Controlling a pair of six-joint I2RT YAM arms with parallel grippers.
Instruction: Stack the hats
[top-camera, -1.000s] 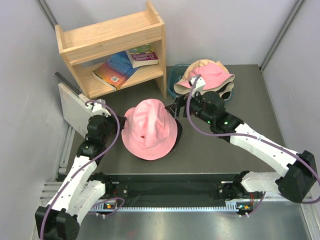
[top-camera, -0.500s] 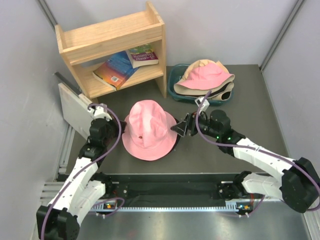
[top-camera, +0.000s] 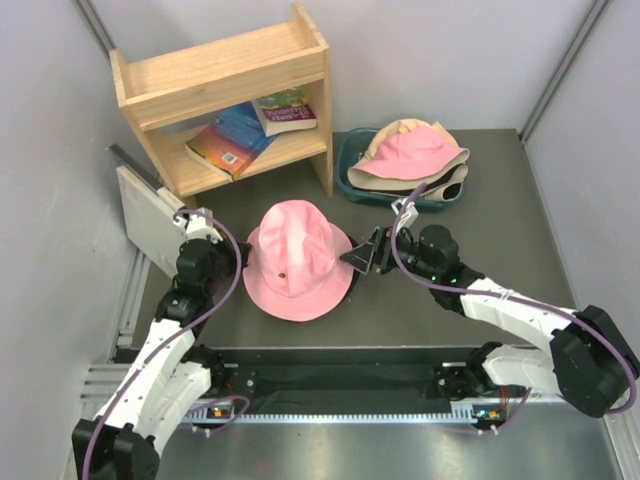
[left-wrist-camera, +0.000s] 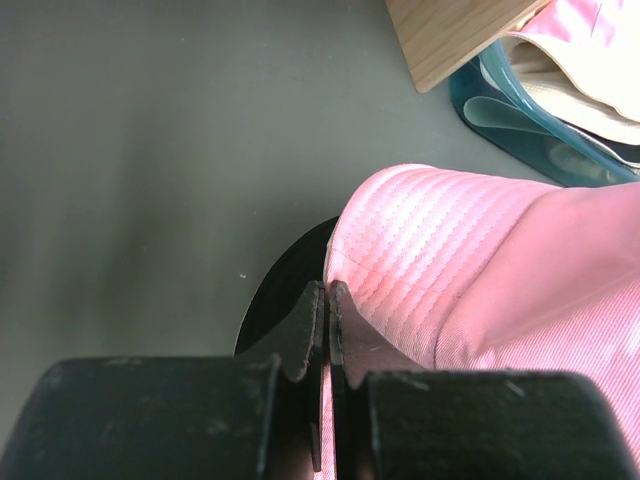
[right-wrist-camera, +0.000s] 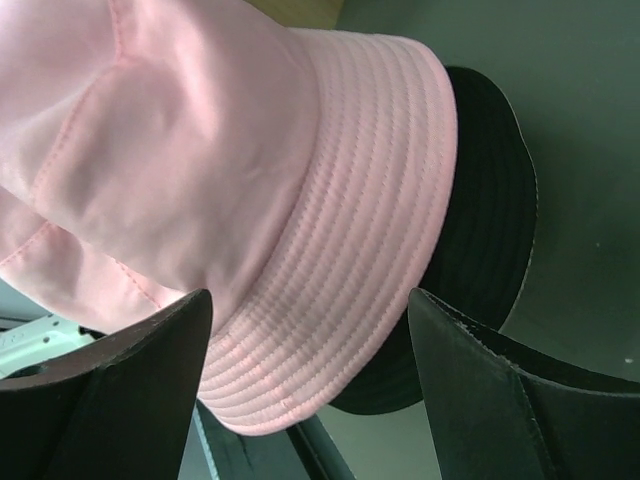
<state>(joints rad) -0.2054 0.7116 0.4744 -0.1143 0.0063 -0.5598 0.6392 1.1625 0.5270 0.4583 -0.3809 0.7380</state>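
Observation:
A pink hat (top-camera: 298, 258) lies mid-table on top of a black hat (top-camera: 353, 272), of which only a sliver of brim shows. My left gripper (top-camera: 232, 262) is shut, its tips at the left edge of the pink brim (left-wrist-camera: 420, 230), with the black brim (left-wrist-camera: 275, 290) under them. A little pink fabric shows between the fingers (left-wrist-camera: 308, 325). My right gripper (top-camera: 363, 255) stands open at the hat's right side, and the pink brim (right-wrist-camera: 350, 260) shows between its fingers (right-wrist-camera: 470, 370). Another pink hat (top-camera: 418, 148) tops a tan one (top-camera: 380, 180).
The pile of hats sits in a teal tub (top-camera: 345, 165) at the back right. A wooden shelf (top-camera: 225, 95) holding books (top-camera: 250, 130) stands at the back left. A white panel (top-camera: 140, 215) leans beside my left arm.
My right gripper has come away from the tub toward me and now sits at the middle pink hat's right brim. The left arm has barely shifted.

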